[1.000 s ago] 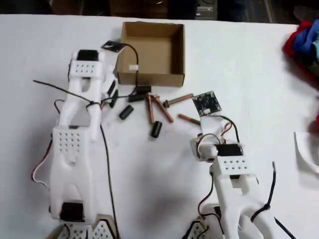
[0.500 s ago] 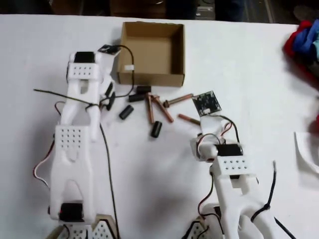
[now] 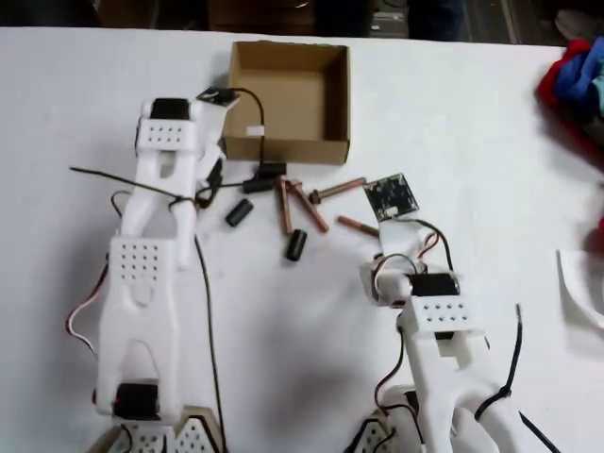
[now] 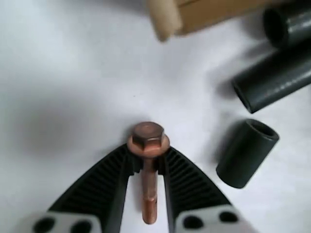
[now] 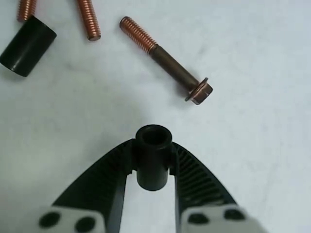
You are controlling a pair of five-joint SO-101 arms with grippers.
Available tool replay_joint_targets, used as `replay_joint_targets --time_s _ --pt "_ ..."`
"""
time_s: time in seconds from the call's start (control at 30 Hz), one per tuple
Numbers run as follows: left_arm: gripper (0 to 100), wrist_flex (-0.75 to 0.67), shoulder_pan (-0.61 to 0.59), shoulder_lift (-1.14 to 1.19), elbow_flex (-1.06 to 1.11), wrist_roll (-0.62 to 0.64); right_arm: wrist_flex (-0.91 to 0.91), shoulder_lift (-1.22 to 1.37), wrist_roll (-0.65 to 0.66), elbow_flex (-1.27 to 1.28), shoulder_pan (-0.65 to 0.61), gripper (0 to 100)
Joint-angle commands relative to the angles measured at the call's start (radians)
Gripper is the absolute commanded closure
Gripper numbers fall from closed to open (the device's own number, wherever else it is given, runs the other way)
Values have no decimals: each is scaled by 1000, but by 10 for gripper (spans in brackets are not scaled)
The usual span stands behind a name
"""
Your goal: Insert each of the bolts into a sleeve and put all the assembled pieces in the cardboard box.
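Observation:
In the left wrist view my left gripper point(image 4: 148, 154) is shut on a copper bolt point(image 4: 148, 138), head forward, just above the white table. Three black sleeves point(image 4: 247, 153) point(image 4: 274, 80) point(image 4: 286, 22) lie to its right, beside the cardboard box's wall point(image 4: 223, 9). My right gripper point(image 5: 153, 151) is shut on a black sleeve point(image 5: 153, 155), open end forward. A loose bolt point(image 5: 165, 60) lies just beyond it. From above, the cardboard box point(image 3: 288, 94) stands at the back, with loose bolts point(image 3: 310, 206) and sleeves point(image 3: 296, 244) in front of it.
The left arm point(image 3: 165, 142) stands against the box's front left corner, with cables trailing around it. The right arm point(image 3: 439, 316) sits at the front right, its camera board point(image 3: 391, 195) over the bolts. Red and blue cloth point(image 3: 571, 71) lies at the far right edge.
The left arm's wrist swayed slightly left and then back toward the box. The right arm has stayed still, and the loose bolts and sleeves have not moved.

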Motion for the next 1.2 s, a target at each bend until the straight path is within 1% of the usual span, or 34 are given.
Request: replay_joint_targets --time_s 0.0,0.07,0.17,0.27,0.33,0.4,0.5,0.6,0.67,0.73,0.87,0.97,1.03,1.17 --pt "973 17 -20 -218 96 75 -15 -31 3 -6 2 976" --pt "973 15 -5 -354 234 94 -16 -31 3 -6 2 976" --pt "973 3 34 -572 472 87 -16 -31 3 -6 2 976" --pt "973 -75 61 -798 722 86 -18 -31 3 -6 1 976" --pt "973 -170 68 -967 912 86 -30 -31 3 -5 -4 976" --pt "973 -295 77 -1157 1124 86 -36 -31 3 -5 -5 976" --pt "973 -523 95 -1453 1446 87 -44 -31 2 -5 -5 976" --pt "973 -738 123 -1697 1676 95 -44 -33 2 -5 -7 975" --pt "973 -825 150 -1804 1765 97 -44 -33 2 -11 -7 975" --pt "973 -862 173 -1870 1808 97 -44 -38 -6 -12 -15 975" --pt "973 -864 192 -1912 1827 98 -45 -104 -6 23 -82 975" --pt "973 -864 192 -1915 1828 98 -101 -188 -6 112 -154 975" --pt "970 -864 187 -1915 1828 98 -226 -259 -8 215 -200 976" --pt "970 -836 187 -1919 1830 98 -604 -447 -8 493 -239 976"
